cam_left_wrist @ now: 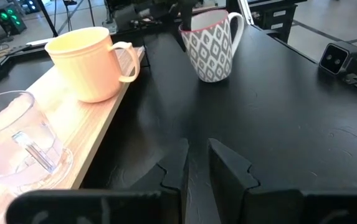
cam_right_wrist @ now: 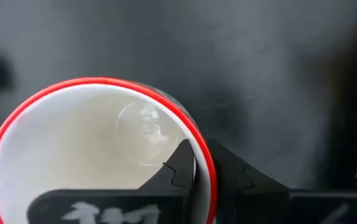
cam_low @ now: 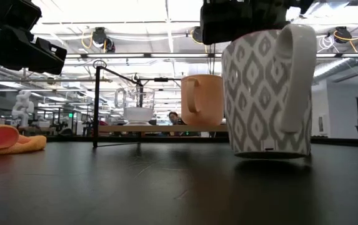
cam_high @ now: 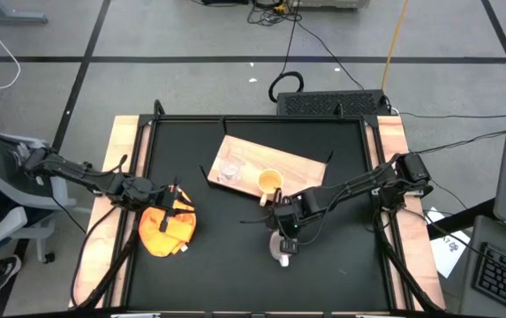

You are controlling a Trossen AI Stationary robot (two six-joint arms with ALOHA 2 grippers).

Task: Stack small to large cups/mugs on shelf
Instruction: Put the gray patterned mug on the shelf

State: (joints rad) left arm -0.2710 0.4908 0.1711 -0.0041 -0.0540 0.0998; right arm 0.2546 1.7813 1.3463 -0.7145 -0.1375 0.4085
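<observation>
Right gripper (cam_right_wrist: 194, 171): it's on the white mug (cam_low: 267, 94), one finger inside the red rim and one outside, pinching the wall.
White mug: upright, mouth up, handle out to the side. In the low view a thin sliver of light shows under the base, so it looks just clear of the black tabletop (cam_high: 341, 265), though I wouldn't swear to it.
Which way to go: the wood shelf (cam_high: 297, 166) lies beyond the mug, toward the far side of the table and a touch toward the left arm's side. My read is a short lift and carry.
Yellow mug (cam_high: 271, 182): upright on the near edge of the shelf, close to the right gripper, handle pointing out over that edge.
Glass cup (cam_left_wrist: 16, 140): on the same shelf, just beside the yellow mug, toward the left arm.
Nearer arm: the right, by a long way, and it already has the mug.
Left gripper (cam_high: 166, 201): parked over the orange cloth (cam_high: 166, 231), close to the shelf's left end; its fingers (cam_left_wrist: 228, 169) stand a little apart with nothing between them.
Risk: a rim pinch could let the mug swing, and the yellow mug sits right in the path.
Surface: matte black top framed by wooden side boards.
Room: open workshop floor, cables, a keyboard off to the right.
</observation>
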